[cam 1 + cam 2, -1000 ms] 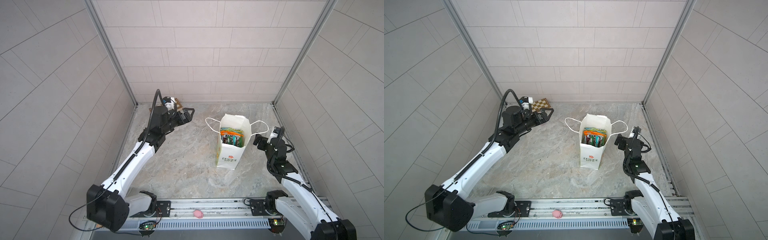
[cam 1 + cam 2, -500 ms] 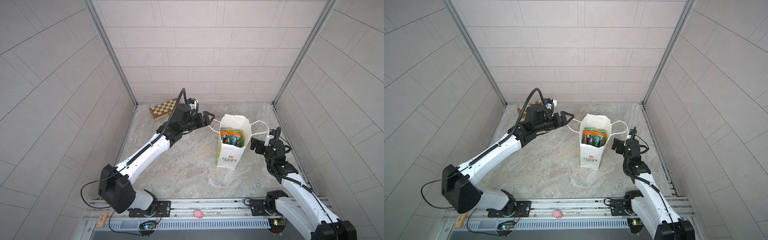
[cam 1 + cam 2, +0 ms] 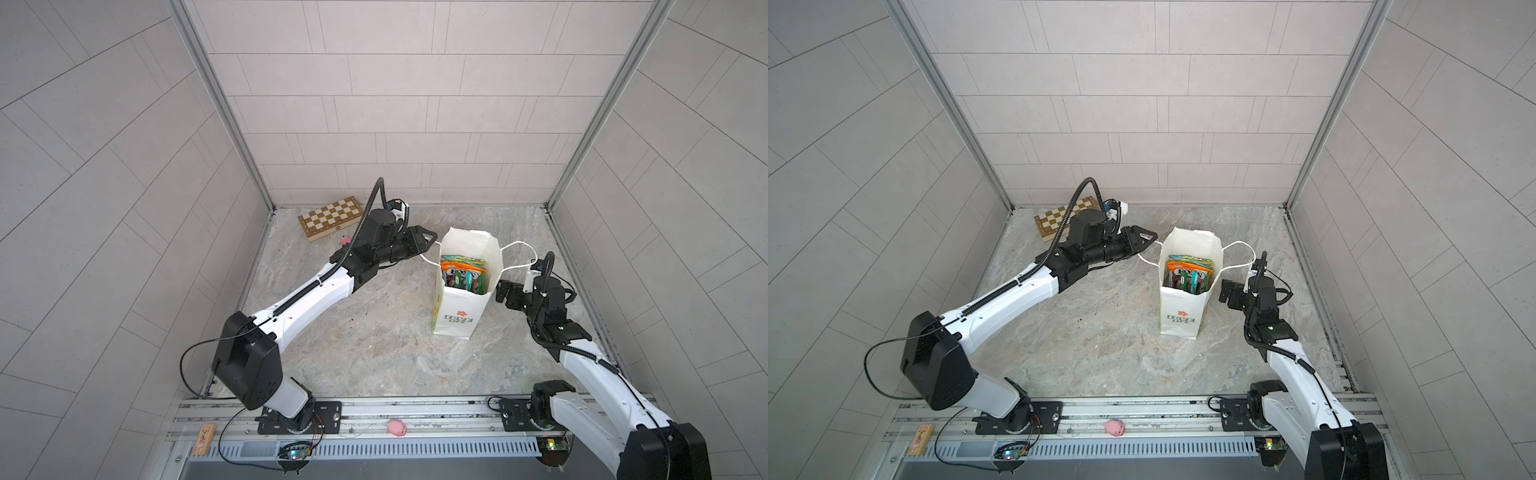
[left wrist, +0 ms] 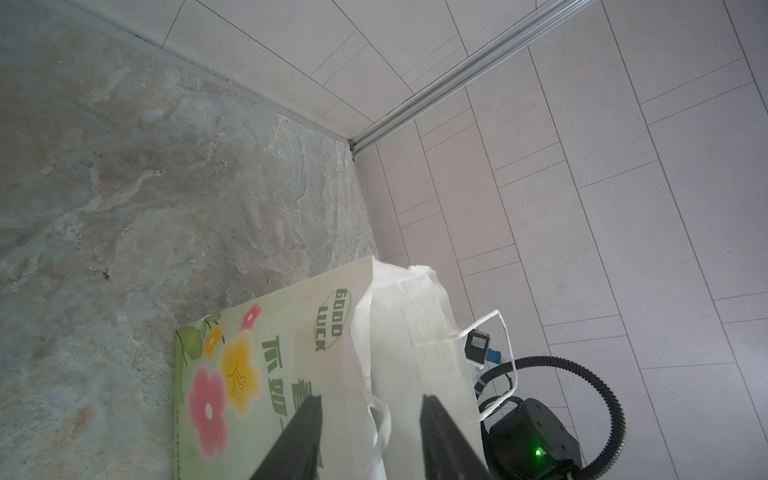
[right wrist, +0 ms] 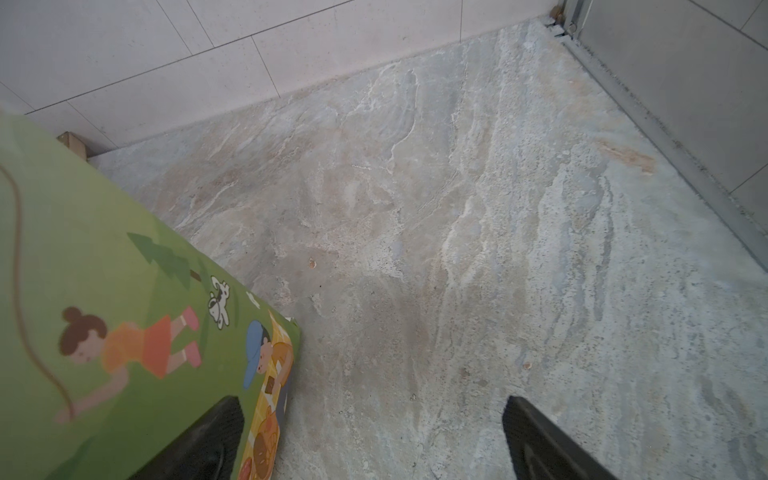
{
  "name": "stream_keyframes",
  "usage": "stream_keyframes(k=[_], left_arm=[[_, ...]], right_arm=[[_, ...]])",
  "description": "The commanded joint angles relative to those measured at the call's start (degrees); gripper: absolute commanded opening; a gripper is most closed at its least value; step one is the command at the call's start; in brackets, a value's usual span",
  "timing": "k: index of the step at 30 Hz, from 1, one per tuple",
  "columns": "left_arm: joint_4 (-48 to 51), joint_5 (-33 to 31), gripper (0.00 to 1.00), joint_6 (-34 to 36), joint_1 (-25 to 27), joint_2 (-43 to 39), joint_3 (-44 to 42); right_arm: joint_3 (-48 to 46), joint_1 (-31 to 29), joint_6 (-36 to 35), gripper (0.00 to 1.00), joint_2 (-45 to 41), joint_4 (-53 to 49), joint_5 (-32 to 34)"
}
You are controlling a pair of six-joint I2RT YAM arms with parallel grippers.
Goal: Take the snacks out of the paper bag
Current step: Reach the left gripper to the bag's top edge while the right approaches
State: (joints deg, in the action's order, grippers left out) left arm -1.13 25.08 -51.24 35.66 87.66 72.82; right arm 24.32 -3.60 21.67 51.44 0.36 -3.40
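Nothing is out of the bag (image 3: pixel 455 307) yet. Left of it, the counter (image 3: pixel 365 353) carries only a chessboard (image 3: pixel 330 218) and a small pink pig (image 3: pixel 344 240), both toward the far wall. No packet lies there in both top views.

My left jaws reach level toward the bag's upper left edge. The left wrist view shows them part open, with the bag's near cord handle (image 4: pixel 386 417) looping between them. The gap is wider than the cord, so I judge that they hold nothing yet. My guess is that this is a steadying grip on the handle, set up before any packet is lifted.

The bag stands upright on the counter with its mouth open. The snacks (image 3: pixel 462 274) stand on edge inside it, packed together, a green-yellow one at the back, an orange one just before it, and teal and green ones in front. I cannot count them for certain from above. All that I can see sit below the rim.

Right of the bag, my right jaws hang wide open and empty, just beside its right wall. One jaw sits close against the green printed side, and I cannot tell whether it touches.

So the whole task is left: steady the bag, then draw each packet out and lay it on the counter.
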Motion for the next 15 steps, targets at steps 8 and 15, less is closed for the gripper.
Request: stream_keyframes(k=[8, 15], left_arm=[[-7.3, 1.8, 0.03, -1.2, 0.3, 2.0, 1.5], [-2.2, 1.0, 0.0, 3.1, 0.0, 1.5, 3.5]], right_arm=[[0.8, -1.6, -0.4, 0.99, 2.4, 2.2, -5.0], [0.9, -3.8, -1.1, 0.99, 4.0, 2.7, -7.9]])
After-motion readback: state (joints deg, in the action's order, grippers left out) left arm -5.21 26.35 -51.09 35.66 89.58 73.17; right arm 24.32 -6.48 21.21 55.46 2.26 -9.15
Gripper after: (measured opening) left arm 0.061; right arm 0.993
